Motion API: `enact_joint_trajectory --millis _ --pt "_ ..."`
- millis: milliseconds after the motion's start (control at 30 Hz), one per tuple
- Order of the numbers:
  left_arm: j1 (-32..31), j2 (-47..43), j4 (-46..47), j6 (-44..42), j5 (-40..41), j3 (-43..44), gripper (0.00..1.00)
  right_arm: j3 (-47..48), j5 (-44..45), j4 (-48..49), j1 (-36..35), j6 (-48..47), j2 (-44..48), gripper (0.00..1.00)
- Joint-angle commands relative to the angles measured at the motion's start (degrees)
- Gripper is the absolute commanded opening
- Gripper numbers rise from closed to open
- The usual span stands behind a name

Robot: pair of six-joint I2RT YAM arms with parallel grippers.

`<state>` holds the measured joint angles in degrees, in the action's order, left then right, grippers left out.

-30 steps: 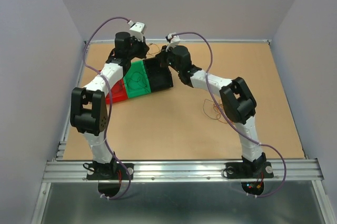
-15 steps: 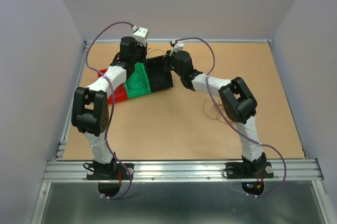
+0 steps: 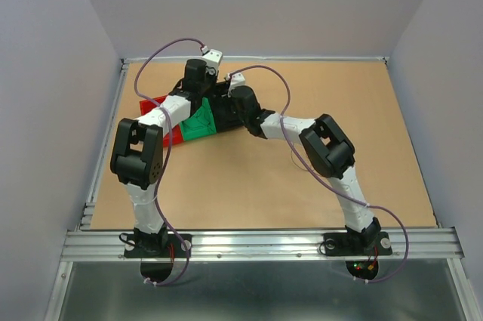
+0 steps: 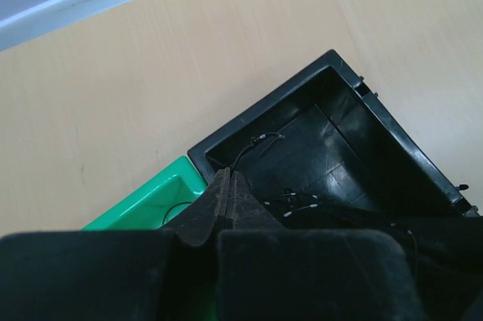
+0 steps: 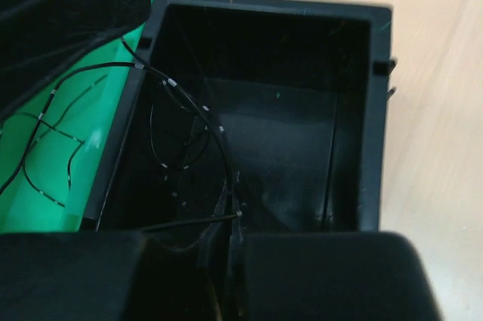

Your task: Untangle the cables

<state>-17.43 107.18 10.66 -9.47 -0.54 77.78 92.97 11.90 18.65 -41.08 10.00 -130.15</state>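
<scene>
Lab test cell: plain grey walls [image 3: 302, 4], aluminium rail [image 3: 264, 242], bare wooden tabletop [image 3: 377, 125].

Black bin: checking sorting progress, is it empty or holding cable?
Not empty: a thin cable loops inside the black bin; more lies in the green bin.

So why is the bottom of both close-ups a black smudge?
Left wrist view: the left fingers sit too near the lens and blur; the black plastic bin is sharp. Right wrist view: likewise the right fingers; thin black cables fade into the bin.
</scene>
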Motion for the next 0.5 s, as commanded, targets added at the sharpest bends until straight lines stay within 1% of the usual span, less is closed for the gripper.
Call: enact_joint_trajectory --millis 0,33,100,133,200,467 --pt "-0.8 0.1 -0.4 -1.7 2.9 3.1 0.00 3.5 2.8 -2.8 -0.5 -0.6 -0.3 0.11" --pt "-0.8 0.7 -0.5 -1.5 2.8 3.3 0.00 2.6 3.0 -2.6 -0.5 -0.3 0.7 0.17" --pt "-0.8 1.5 -1.0 -1.5 2.6 3.9 0.00 1.8 3.2 -2.4 -0.5 -0.2 1.8 0.21" --pt "-0.9 1.9 -1.2 -1.5 2.6 4.7 0.00 1.3 3.0 -2.3 -0.5 -0.4 2.4 0.25" --pt "-1.1 2.8 -1.7 -1.4 2.8 5.5 0.00 -0.3 2.5 -2.2 -0.5 -0.2 4.7 0.31" --pt "-1.5 5.7 -3.3 -0.8 2.9 9.8 0.00 -7.3 2.5 -2.1 -0.5 0.9 12.0 0.47"
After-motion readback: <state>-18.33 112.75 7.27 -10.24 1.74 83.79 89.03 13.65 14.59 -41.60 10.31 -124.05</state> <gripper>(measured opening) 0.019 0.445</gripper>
